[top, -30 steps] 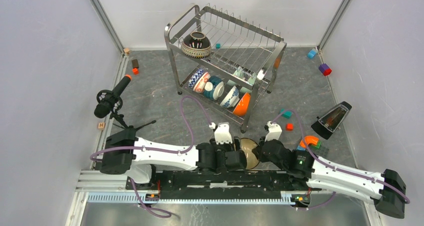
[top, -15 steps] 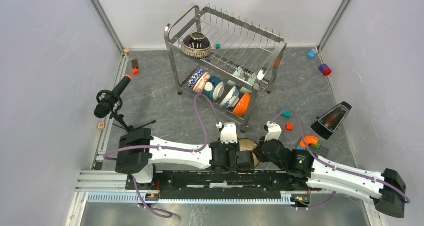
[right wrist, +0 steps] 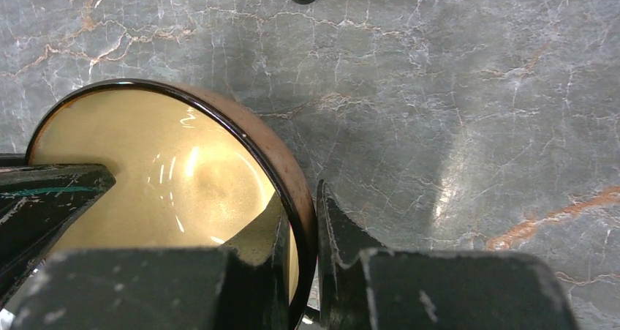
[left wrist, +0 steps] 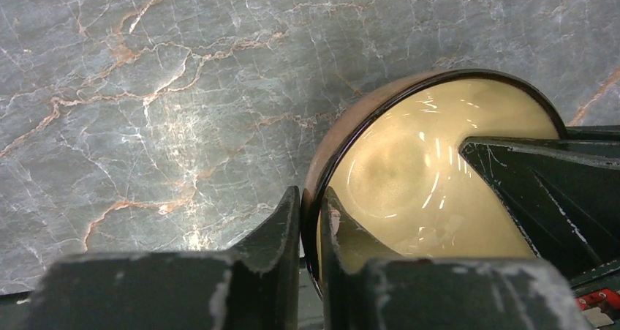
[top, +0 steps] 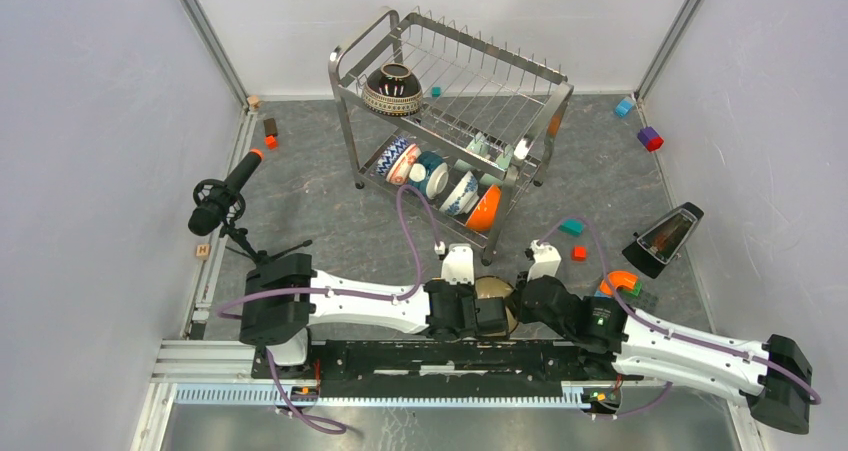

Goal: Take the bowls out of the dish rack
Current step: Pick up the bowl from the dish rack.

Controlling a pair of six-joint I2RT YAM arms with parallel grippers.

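A dark brown bowl with a cream inside (top: 496, 293) sits between my two grippers, near the table's front edge. My left gripper (left wrist: 311, 198) is shut on its left rim, one finger inside and one outside. On the opposite rim my right gripper (right wrist: 300, 198) is shut the same way. The same bowl (left wrist: 424, 176) fills the left wrist view, and the bowl (right wrist: 161, 169) shows in the right wrist view too. The dish rack (top: 345, 63) stands at the back. A dark patterned bowl (top: 392, 89) lies upside down on its top tier. Several bowls (top: 435, 176) stand on edge in the lower tier, an orange one (top: 485, 209) at the right end.
A microphone on a small stand (top: 225, 196) is at the left. A black wedge-shaped device (top: 665, 236) sits at the right. Small toy blocks (top: 573, 227) (top: 650, 138) lie scattered right of the rack, and an orange arch piece (top: 620, 281) is beside the right arm.
My left arm has come down a little at the bowl and its gripper has closed on the left rim. The right gripper has kept its hold on the right rim.
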